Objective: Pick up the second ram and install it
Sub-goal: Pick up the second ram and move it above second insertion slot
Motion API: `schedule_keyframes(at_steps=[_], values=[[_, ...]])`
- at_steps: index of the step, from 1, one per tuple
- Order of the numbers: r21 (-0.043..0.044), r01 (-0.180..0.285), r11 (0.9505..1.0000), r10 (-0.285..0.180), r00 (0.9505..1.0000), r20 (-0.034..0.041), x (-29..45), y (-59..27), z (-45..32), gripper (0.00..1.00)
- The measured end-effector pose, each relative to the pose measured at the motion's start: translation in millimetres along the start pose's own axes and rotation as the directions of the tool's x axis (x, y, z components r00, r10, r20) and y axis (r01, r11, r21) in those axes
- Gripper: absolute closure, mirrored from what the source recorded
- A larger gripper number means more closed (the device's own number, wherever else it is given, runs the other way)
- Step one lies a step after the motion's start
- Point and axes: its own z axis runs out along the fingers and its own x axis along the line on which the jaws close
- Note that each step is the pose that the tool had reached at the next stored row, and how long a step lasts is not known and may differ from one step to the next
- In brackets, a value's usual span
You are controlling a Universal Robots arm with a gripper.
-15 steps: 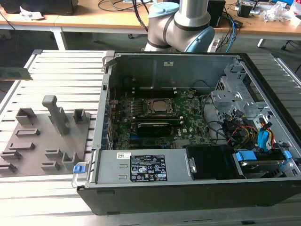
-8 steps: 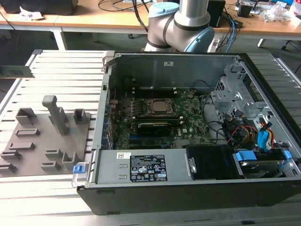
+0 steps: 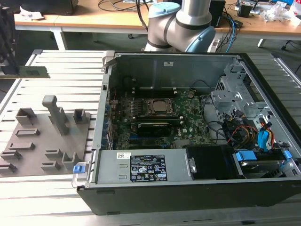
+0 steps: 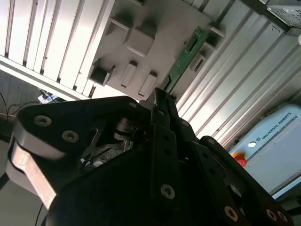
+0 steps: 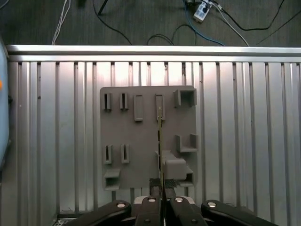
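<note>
The second ram (image 3: 32, 72), a thin green stick, hangs level above the far left end of the slatted table in the exterior view, with my dark gripper (image 3: 8, 66) shut on it. In the second wrist view the ram (image 4: 186, 56) sticks out from between the black fingers (image 4: 162, 117), above the grey holder plate (image 4: 155, 28). In the first wrist view the ram (image 5: 160, 141) is seen edge-on, with my gripper (image 5: 162, 186) over the holder plate (image 5: 141, 136). The green motherboard (image 3: 188, 113) lies inside the open computer case (image 3: 178, 188), at the exterior view's middle.
The grey holder plate (image 3: 42, 141) with upright blocks lies on the slatted table (image 3: 61, 70) left of the case. A blue clip (image 3: 81, 167) sits at the case's front corner. The arm's base (image 3: 181, 23) stands behind the case. Drive bays and cables (image 3: 254, 136) fill the case's right side.
</note>
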Motion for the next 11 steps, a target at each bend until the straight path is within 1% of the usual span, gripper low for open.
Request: schedule_keyframes(at_steps=[1, 3, 4, 6, 8, 10, 11], values=[[-0.0001, 0.0, 1.0, 0.0, 1.0, -0.0002, -0.1, -6.2, -0.4, 0.87], [-0.0001, 0.0, 1.0, 0.0, 1.0, -0.0003, -0.1, -10.6, -0.6, 0.87], [0.0, 0.0, 1.0, 0.0, 1.0, -0.0004, -0.2, -14.6, -0.8, 0.87], [-0.0001, 0.0, 1.0, 0.0, 1.0, -0.0006, -0.4, -26.1, -1.4, 0.87], [-0.0003, 0.0, 1.0, 0.0, 1.0, -0.0009, -0.6, -35.6, -1.9, 0.87], [-0.0006, 0.0, 1.0, 0.0, 1.0, -0.0008, -0.7, -41.9, -2.2, 0.87], [-0.001, 0.0, 1.0, 0.0, 1.0, -0.0008, -0.8, -48.7, -2.6, 0.87]])
